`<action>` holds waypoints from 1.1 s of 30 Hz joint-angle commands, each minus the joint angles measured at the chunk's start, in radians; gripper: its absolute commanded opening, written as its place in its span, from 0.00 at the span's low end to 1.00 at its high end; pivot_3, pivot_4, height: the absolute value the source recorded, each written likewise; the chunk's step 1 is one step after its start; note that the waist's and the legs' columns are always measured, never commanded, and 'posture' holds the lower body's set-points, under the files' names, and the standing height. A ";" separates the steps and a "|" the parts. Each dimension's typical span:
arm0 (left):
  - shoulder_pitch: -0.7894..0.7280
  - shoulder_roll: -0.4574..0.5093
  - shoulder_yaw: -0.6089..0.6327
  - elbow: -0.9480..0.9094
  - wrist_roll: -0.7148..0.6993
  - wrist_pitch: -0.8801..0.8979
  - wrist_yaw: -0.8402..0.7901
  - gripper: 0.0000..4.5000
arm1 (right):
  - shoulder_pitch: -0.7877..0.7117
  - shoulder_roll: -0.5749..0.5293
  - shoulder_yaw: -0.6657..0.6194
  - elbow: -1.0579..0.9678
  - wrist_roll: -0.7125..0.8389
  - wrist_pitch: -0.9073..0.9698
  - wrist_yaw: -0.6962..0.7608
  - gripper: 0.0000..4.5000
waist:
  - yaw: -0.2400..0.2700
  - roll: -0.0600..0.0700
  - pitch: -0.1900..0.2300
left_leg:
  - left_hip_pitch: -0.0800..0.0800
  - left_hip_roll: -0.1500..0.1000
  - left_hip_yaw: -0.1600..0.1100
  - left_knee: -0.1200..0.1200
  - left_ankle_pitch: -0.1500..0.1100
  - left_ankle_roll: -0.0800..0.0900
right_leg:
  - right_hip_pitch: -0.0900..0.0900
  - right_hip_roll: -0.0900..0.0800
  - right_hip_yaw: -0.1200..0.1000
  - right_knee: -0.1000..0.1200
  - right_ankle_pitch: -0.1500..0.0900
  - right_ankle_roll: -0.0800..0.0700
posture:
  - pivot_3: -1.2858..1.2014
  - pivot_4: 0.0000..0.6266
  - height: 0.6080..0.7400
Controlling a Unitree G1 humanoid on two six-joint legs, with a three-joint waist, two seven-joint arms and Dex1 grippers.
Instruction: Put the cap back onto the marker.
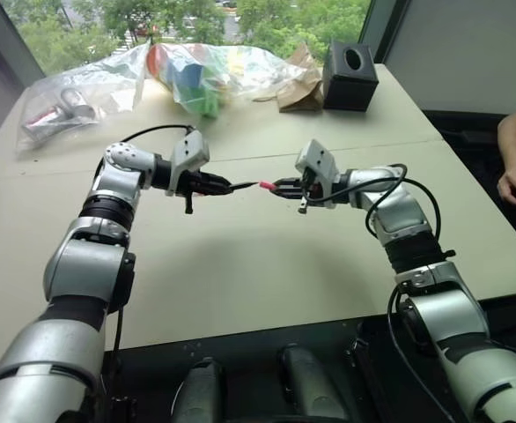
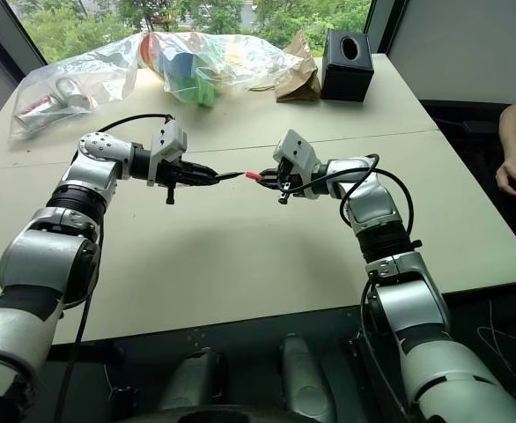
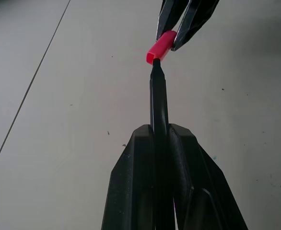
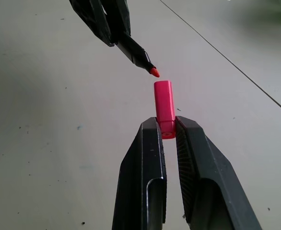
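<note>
Facing tip-to-tip above table (image 1: 240,264): left end effector (image 1: 227,186) gripping marker (image 3: 158,98), right end effector (image 1: 280,187) gripping cap (image 4: 164,106).

A pale beige table (image 1: 240,264) with a thin seam running across it fills the scene. At its far edge lies a large clear plastic bag (image 1: 126,75) stuffed with colourful items in green, blue and orange. Beside the bag, toward the far right corner, sits a crumpled brown paper bag (image 1: 300,88), and just beside that a black cube-shaped box (image 1: 350,77) with a round hole on top. A person's hand (image 1: 515,187) shows past the table's right edge.
</note>
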State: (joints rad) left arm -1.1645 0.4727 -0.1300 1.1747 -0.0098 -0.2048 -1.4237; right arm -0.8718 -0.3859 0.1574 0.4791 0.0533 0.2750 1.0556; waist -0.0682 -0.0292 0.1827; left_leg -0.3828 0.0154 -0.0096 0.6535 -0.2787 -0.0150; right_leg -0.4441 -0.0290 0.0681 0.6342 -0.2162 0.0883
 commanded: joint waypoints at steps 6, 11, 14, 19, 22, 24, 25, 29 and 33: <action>-0.020 0.011 0.020 -0.024 0.002 -0.015 0.007 0.00 | -0.019 -0.002 -0.008 -0.040 0.020 -0.012 0.000 0.01 | 0.000 0.000 0.000 | 0.000 0.000 0.000 0.000 0.000 0.000 | 0.000 0.000 0.000 0.000 0.000 0.000 | 0.52 0.24 0.99; -0.020 0.012 0.018 -0.022 0.004 -0.018 0.009 0.00 | -0.017 -0.002 -0.009 -0.046 0.023 -0.008 0.000 0.01 | 0.000 0.000 0.000 | 0.000 0.000 0.000 0.000 0.000 0.000 | 0.000 0.000 0.000 0.000 0.000 0.000 | 0.52 0.24 0.99; -0.019 0.010 0.016 -0.021 0.006 -0.019 0.008 0.00 | -0.017 -0.001 -0.011 -0.053 0.028 -0.003 -0.002 0.01 | 0.000 0.000 0.000 | 0.000 0.000 0.000 0.000 0.000 0.000 | 0.000 0.000 0.000 0.000 0.000 0.000 | 0.52 0.24 0.99; -0.018 0.012 0.014 -0.015 0.012 -0.026 0.013 0.00 | -0.016 -0.002 -0.010 -0.065 0.032 0.002 -0.001 0.01 | 0.000 0.000 0.000 | 0.000 0.000 0.000 0.000 0.000 0.000 | 0.000 0.000 0.000 0.000 0.000 0.000 | 0.52 0.24 0.99; -0.018 0.013 0.016 -0.013 0.015 -0.027 0.016 0.00 | -0.013 -0.003 -0.010 -0.075 0.035 0.009 0.001 0.01 | 0.000 0.000 0.000 | 0.000 0.000 0.000 0.000 0.000 0.000 | 0.000 0.000 0.000 0.000 0.000 0.000 | 0.52 0.24 0.99; -0.018 0.012 0.017 -0.012 0.017 -0.027 0.018 0.00 | -0.011 -0.003 -0.010 -0.081 0.036 0.013 0.002 0.01 | 0.000 0.000 0.000 | 0.000 0.000 0.000 0.000 0.000 0.000 | 0.000 0.000 0.000 0.000 0.000 0.000 | 0.52 0.24 0.99; -0.018 0.012 0.018 -0.012 0.017 -0.027 0.018 0.00 | -0.009 -0.003 -0.009 -0.086 0.037 0.015 0.002 0.01 | 0.000 0.000 0.000 | 0.000 0.000 0.000 0.000 0.000 0.000 | 0.000 0.000 0.000 0.000 0.000 0.000 | 0.52 0.24 0.99; -0.019 0.005 0.019 -0.012 0.016 -0.027 0.020 0.00 | -0.006 0.002 -0.008 -0.100 0.040 0.025 0.003 0.01 | 0.000 0.000 0.000 | 0.000 0.000 0.000 0.000 0.000 0.000 | 0.000 0.000 0.000 0.000 0.000 0.000 | 0.52 0.24 0.99; -0.021 0.001 0.020 -0.013 0.016 -0.029 0.020 0.00 | 0.001 0.007 -0.003 -0.113 0.041 0.032 0.004 0.01 | 0.000 0.000 0.000 | 0.000 0.000 0.000 0.000 0.000 0.000 | 0.000 0.000 0.000 0.000 0.000 0.000 | 0.52 0.24 0.99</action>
State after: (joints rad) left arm -1.1645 0.4708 -0.1304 1.1749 0.0079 -0.2233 -1.4088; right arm -0.8632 -0.3834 0.1577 0.4209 0.0652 0.3153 1.0577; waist -0.0684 -0.0292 0.1827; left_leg -0.3829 0.0155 -0.0097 0.6538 -0.2787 -0.0150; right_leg -0.4441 -0.0291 0.0680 0.6345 -0.2162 0.0883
